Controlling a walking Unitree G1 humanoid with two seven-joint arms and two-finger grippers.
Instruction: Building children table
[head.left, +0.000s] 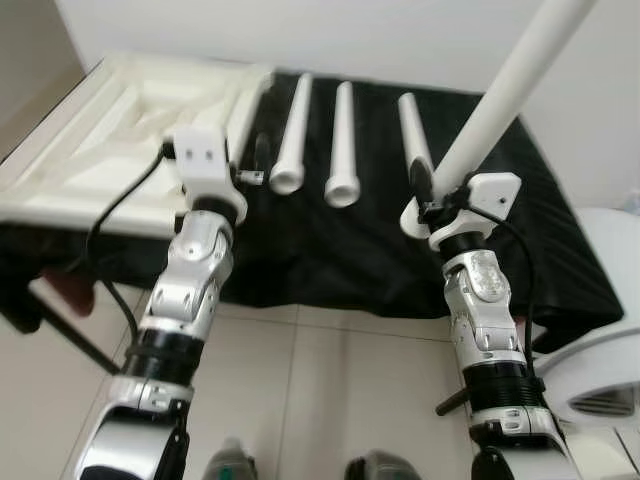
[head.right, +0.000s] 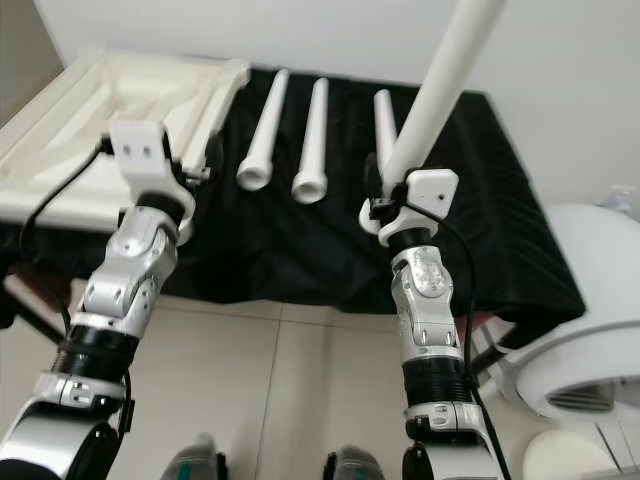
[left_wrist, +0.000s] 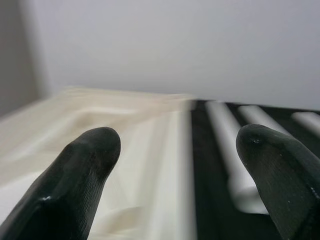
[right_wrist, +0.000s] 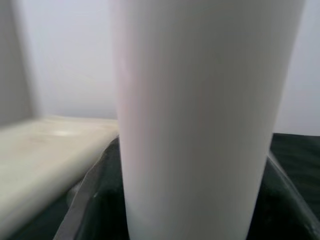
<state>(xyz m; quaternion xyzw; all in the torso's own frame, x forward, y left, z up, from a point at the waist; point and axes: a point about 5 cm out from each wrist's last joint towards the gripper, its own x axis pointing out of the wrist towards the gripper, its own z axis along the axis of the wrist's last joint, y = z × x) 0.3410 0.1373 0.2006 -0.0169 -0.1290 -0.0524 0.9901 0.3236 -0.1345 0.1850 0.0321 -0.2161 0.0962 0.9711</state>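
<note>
Now your right gripper (head.left: 425, 195) has its fingers clamped on a white leg (head.left: 505, 85) at upper right; carry it toward the tabletop (head.left: 120, 120) (upper left), left gripper (head.left: 250, 165) fingers apart.

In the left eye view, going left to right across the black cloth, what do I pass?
Tabletop → left end effector → first lying leg → second lying leg → third lying leg → leg held up by the right end effector.

Right hand (head.left: 422, 196) around raised white table leg (head.left: 505, 92) over black cloth (head.left: 330, 245)
</note>
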